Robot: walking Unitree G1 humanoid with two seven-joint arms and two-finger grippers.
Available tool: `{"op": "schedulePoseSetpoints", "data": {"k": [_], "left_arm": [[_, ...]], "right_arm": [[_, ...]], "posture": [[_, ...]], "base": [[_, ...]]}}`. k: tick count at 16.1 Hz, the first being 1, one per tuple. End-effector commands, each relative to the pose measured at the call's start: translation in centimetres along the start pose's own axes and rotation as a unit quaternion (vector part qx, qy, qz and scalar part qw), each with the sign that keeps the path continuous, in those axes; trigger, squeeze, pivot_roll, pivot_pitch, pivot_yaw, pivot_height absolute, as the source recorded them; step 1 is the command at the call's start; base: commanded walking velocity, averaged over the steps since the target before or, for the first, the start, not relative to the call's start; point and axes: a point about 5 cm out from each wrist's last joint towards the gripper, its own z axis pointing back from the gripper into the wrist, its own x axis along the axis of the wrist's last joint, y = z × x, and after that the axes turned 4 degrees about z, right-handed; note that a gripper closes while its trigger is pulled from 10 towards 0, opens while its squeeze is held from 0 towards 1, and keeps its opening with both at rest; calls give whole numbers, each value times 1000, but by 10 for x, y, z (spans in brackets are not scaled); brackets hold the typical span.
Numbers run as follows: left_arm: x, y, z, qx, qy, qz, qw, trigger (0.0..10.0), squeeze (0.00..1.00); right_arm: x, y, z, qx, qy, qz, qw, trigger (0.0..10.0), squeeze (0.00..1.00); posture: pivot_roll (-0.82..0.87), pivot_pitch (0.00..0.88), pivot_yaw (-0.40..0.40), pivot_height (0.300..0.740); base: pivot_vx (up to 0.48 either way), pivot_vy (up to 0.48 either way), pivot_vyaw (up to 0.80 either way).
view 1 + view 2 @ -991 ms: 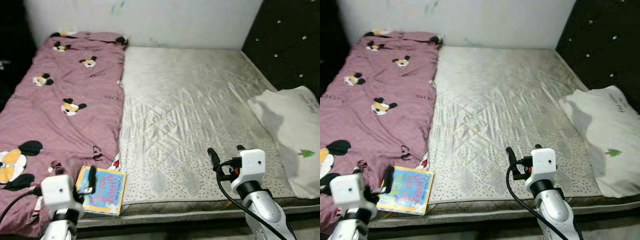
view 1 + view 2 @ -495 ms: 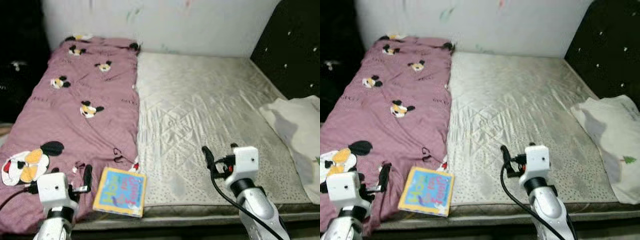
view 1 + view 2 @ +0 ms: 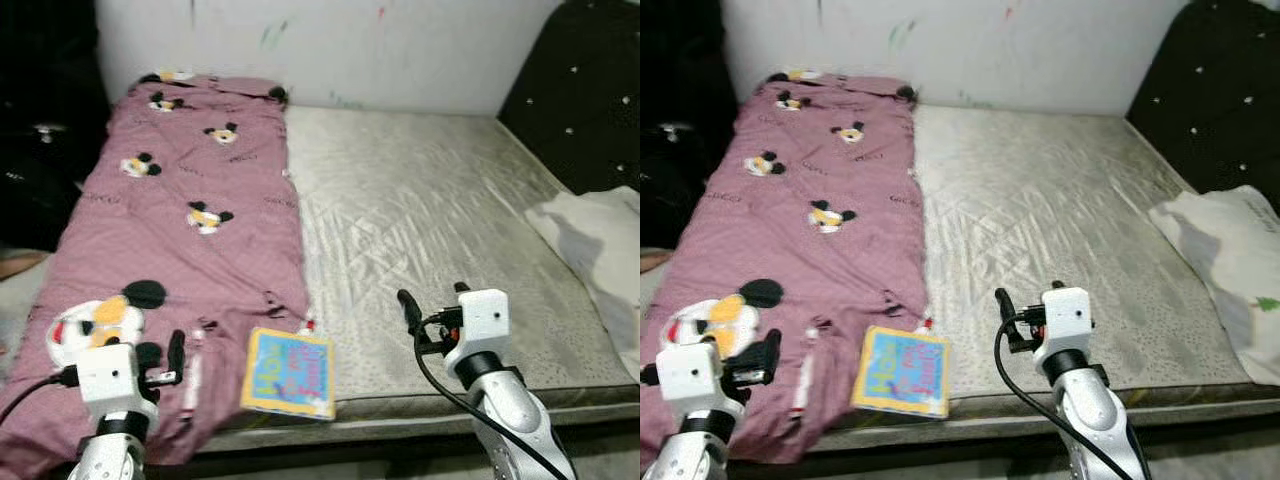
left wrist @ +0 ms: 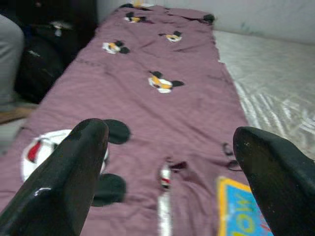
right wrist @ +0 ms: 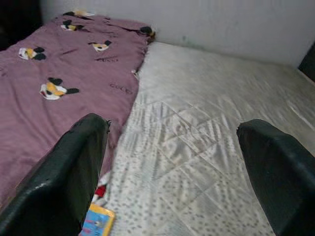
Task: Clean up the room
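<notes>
Book (image 3: 289, 373), its bright cover up, lies at the near edge of the mattress (image 3: 440, 230), overlapping the hem of the purple cartoon-print blanket (image 3: 170, 240) that covers the mattress's left side. I see my left gripper (image 4: 172, 167) above the blanket's near end, fingers spread and empty; my right gripper (image 5: 177, 167) hangs over the bare mattress, fingers likewise apart. A white pillow (image 3: 1230, 260) rests at the mattress's right edge.

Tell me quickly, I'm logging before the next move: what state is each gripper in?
Left gripper: open, holding nothing, above the purple cartoon-print blanket.
Right gripper: open, holding nothing, above the pale quilted mattress.
</notes>
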Motion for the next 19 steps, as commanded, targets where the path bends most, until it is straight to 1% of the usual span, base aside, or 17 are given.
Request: {"op": "schedulePoseSetpoints", "data": {"k": [1, 2, 5, 9, 14, 19], "left_arm": [[-4, -6, -1, -6, 10, 5, 1000, 10000, 0], [-5, -5, -1, -4, 11, -1, 1000, 10000, 0], [-4, -5, -1, -4, 7, 1, 1000, 10000, 0], [-2, -7, -4, -15, -1, -1, 1000, 10000, 0], [-1, -8, -6, -20, -1, -1, 1000, 10000, 0], [-1, -7, -8, -15, -3, -3, 1000, 10000, 0]], "right_arm": [[-8, -5, 2, -7, 15, 8, 1000, 10000, 0], [-9, -5, 3, -7, 16, 9, 1000, 10000, 0], [-14, 0, 5, -1, 22, 10, 1000, 10000, 0], [-14, -4, 2, -6, 22, 13, 1000, 10000, 0], [-14, -4, 1, -9, 20, 12, 1000, 10000, 0], [-14, -2, -2, -6, 17, 8, 1000, 10000, 0]], "posture": [[48, 62, -55, 740], [48, 62, -55, 740], [49, 63, -54, 740], [45, 62, -53, 740], [44, 62, -52, 740], [46, 62, -48, 740]], "base": [[0, 251, 0], [0, 0, 0], [0, 0, 0], [0, 0, 0], [0, 0, -776], [0, 0, 0]]}}
